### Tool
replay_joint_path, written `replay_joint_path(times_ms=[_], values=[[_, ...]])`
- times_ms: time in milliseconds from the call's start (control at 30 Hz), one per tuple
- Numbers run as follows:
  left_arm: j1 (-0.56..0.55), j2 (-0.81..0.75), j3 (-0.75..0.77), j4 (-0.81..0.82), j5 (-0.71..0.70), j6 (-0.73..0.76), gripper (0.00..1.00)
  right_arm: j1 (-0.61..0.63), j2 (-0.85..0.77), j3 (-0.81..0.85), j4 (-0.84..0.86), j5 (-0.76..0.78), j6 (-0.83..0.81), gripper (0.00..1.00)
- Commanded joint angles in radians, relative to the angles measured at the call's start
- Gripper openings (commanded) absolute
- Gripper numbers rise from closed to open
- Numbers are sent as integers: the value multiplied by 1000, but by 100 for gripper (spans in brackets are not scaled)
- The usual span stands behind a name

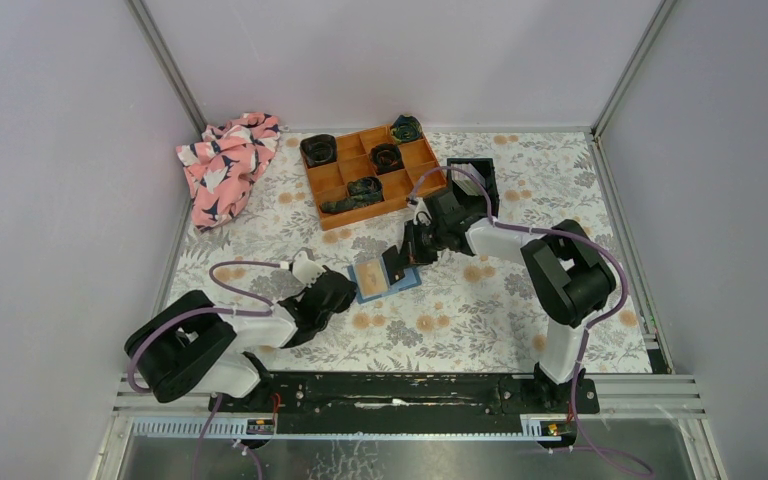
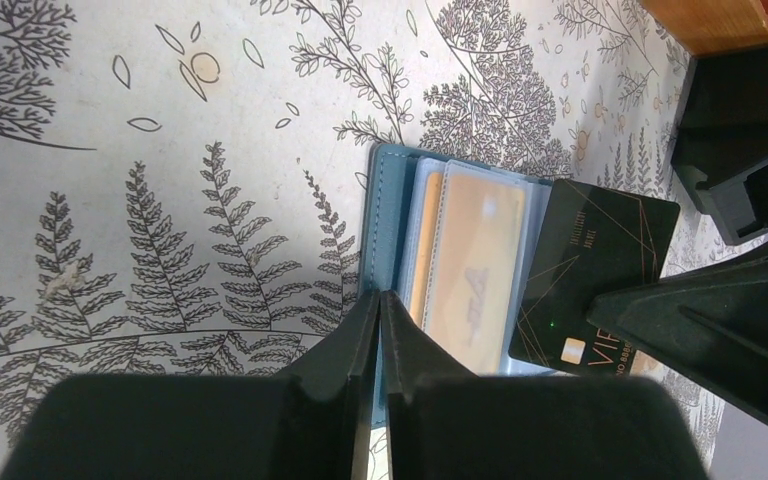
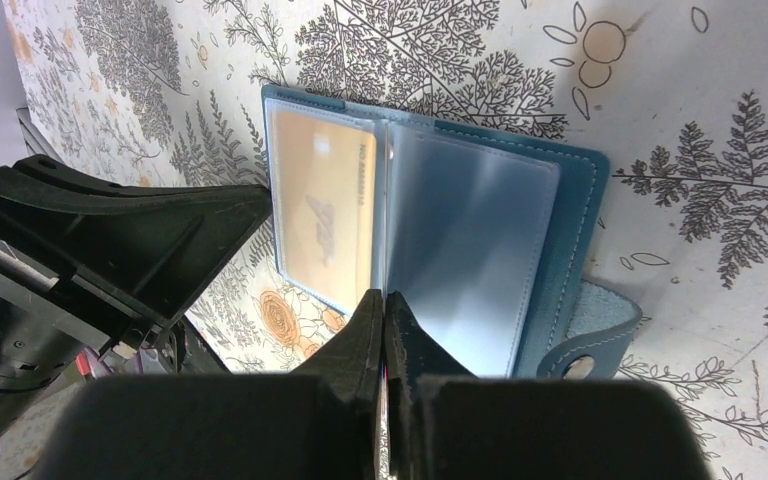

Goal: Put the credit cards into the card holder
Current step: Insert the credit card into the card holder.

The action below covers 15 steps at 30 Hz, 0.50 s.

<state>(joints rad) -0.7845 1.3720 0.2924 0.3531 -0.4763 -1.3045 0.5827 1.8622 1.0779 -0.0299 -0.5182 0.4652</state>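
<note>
While the holder (image 1: pixel 372 280) is spread open on the table (image 1: pixel 480 310), with the tray (image 1: pixel 332 182) beyond it, its blue cover edge is pinched by the closed left gripper (image 2: pixel 380 335). A black card (image 2: pixel 590 260) is clamped edge-on in the closed right gripper (image 3: pixel 382 320), at the holder's opposite side.

Bright even light, soft shadows; plastic glare on the card holder (image 3: pixel 440 220).

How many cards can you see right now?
2: a black card in the right gripper at the teal-blue card holder, and an orange card in its clear sleeve. Others may be hidden.
</note>
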Motion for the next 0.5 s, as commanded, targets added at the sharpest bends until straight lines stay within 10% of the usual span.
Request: replay_joint_path(times_ms=[0, 467], values=[[7, 51, -11, -102, -24, 17, 10, -4, -2, 11, 36, -42, -19, 0], [8, 71, 3, -109, -27, 25, 10, -4, 26, -22, 91, -79, 12, 0]])
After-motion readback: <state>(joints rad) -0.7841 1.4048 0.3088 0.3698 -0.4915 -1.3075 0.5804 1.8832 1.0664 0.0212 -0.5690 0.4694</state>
